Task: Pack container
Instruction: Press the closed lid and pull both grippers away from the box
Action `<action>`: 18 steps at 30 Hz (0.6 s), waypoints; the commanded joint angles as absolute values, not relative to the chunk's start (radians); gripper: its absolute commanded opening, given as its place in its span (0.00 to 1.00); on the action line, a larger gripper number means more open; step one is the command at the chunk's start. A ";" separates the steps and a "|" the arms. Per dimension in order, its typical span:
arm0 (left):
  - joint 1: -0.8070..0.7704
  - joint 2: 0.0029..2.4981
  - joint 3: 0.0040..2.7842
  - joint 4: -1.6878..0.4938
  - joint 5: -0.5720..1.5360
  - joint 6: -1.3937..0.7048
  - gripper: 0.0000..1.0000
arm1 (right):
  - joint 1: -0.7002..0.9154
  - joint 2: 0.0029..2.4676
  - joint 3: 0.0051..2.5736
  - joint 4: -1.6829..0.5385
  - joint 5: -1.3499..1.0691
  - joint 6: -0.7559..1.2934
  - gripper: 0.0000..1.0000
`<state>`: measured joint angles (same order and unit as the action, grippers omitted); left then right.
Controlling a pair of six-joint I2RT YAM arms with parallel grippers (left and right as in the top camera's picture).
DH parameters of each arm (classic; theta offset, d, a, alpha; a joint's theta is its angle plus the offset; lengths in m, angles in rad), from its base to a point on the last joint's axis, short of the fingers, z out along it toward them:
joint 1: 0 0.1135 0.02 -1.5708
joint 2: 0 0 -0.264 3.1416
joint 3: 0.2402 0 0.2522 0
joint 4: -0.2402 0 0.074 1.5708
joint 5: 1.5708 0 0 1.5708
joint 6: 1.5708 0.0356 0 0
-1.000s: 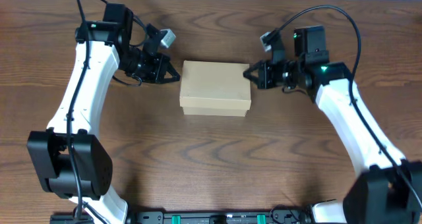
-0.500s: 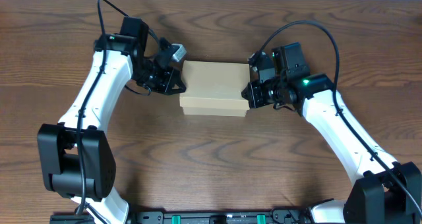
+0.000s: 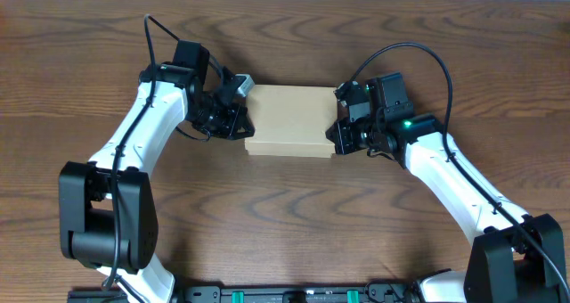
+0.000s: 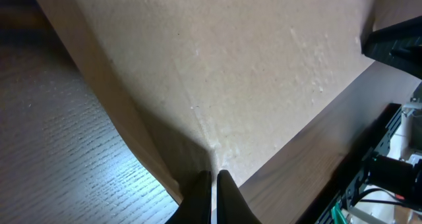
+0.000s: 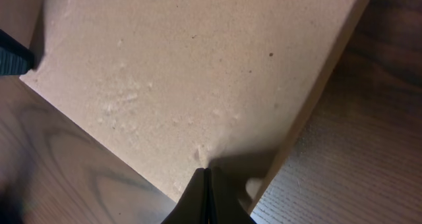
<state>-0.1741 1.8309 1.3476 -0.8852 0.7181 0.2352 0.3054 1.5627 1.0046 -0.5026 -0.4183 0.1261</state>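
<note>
The container is a plain tan cardboard box with its lid down, lying in the middle of the wooden table. My left gripper is shut and empty, its tips pressed on the box's left front corner; in the left wrist view the tips touch the lid. My right gripper is shut and empty, its tips on the box's right front corner; in the right wrist view the tips touch the lid. No pens are in view.
The dark wooden table stretches all around the box. A black rail with green connectors runs along the front edge.
Both grippers have moved down and a little toward the front at the box's ends. The box stays where it was.
</note>
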 commanded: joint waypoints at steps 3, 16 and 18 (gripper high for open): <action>-0.177 1.818 1.330 -0.889 0.699 0.208 0.06 | 0.308 1.565 0.986 -0.497 -0.412 0.138 0.01; -0.157 1.578 1.333 -0.922 0.619 0.193 0.06 | 0.231 1.353 1.065 -0.490 -0.064 0.285 0.02; -0.157 1.518 1.333 -0.928 0.601 0.194 0.06 | 0.210 1.369 1.063 -0.490 -0.056 0.285 0.01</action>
